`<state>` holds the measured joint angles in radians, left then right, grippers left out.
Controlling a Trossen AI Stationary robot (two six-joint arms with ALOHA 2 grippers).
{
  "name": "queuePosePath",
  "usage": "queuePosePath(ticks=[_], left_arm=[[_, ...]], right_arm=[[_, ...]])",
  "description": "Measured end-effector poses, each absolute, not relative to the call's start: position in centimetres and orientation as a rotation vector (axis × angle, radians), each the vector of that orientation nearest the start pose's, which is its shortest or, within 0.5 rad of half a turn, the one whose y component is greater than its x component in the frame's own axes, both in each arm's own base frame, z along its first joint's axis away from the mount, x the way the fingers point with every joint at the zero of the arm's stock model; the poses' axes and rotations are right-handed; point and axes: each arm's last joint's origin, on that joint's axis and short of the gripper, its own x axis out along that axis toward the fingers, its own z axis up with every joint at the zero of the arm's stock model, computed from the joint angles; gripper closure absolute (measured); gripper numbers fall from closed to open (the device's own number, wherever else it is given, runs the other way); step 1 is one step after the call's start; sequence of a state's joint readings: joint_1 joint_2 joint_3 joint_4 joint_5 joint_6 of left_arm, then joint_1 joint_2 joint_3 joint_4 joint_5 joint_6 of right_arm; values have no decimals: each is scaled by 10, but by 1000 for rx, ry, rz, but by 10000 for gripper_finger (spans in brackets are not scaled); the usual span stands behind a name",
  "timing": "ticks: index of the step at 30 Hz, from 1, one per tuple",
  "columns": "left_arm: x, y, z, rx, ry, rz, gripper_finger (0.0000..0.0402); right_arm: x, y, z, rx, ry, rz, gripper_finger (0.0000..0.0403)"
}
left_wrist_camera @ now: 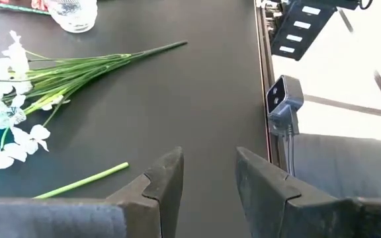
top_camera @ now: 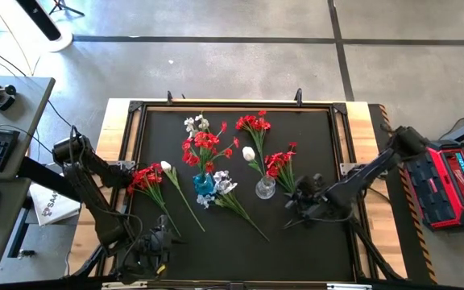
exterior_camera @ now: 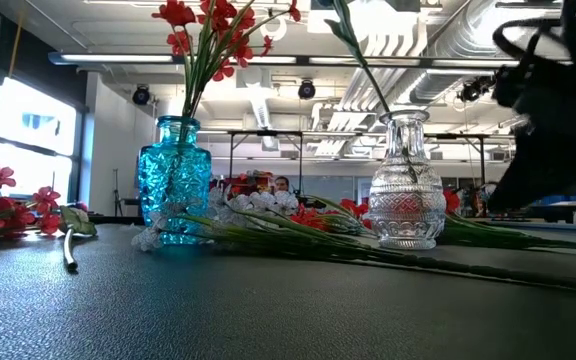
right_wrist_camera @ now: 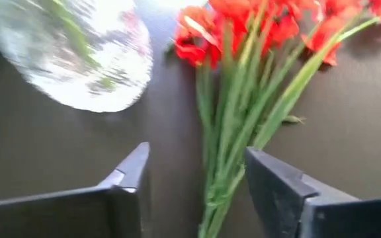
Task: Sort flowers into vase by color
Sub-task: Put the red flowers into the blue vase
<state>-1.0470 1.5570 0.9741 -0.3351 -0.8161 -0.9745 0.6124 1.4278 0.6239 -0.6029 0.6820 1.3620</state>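
Observation:
A blue vase (top_camera: pixel 204 184) holds red flowers (top_camera: pixel 203 145). A clear vase (top_camera: pixel 265 188) holds one white flower (top_camera: pixel 249 153). Right of the clear vase a red sprig (top_camera: pixel 280 165) lies on the mat. My right gripper (right_wrist_camera: pixel 197 155) is open over its stems (right_wrist_camera: pixel 227 165), one finger on each side, without touching them. More red sprigs lie at the far side (top_camera: pixel 255 123) and at the left (top_camera: pixel 146 177). A white sprig (left_wrist_camera: pixel 18 86) lies beside the blue vase. My left gripper (left_wrist_camera: pixel 208 155) hangs open and holds nothing near the front edge.
A single white bud on a long stem (top_camera: pixel 180 193) lies left of the blue vase, its cut end (left_wrist_camera: pixel 88 180) near my left gripper. A small camera (left_wrist_camera: pixel 283 99) stands at the table's front edge. A red box (top_camera: pixel 454 179) sits beyond the right edge.

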Motion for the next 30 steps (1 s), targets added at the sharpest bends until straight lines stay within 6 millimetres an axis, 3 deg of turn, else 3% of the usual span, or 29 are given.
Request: queuePosePath(ticks=[4,8,12,16,20,25,30], left_arm=[[172,-255,213,-210,572,66,280],[172,-256,213,-211,572,65,280],[172,-256,213,-211,572,65,280],[172,-256,213,-214,571,65,280],[172,-256,213,-222,571,66,280],[172,-256,213,-221,571,66,280],[172,-256,213,-214,569,65,280]], right_arm=[[186,104,122,343,849,-815,218],[188,104,108,323,853,-880,238],[190,105,101,325,866,-895,287],[187,109,103,366,846,-897,378],[172,107,108,403,792,-995,391],[157,109,119,452,520,-1062,399],[151,111,131,446,230,-994,402]])
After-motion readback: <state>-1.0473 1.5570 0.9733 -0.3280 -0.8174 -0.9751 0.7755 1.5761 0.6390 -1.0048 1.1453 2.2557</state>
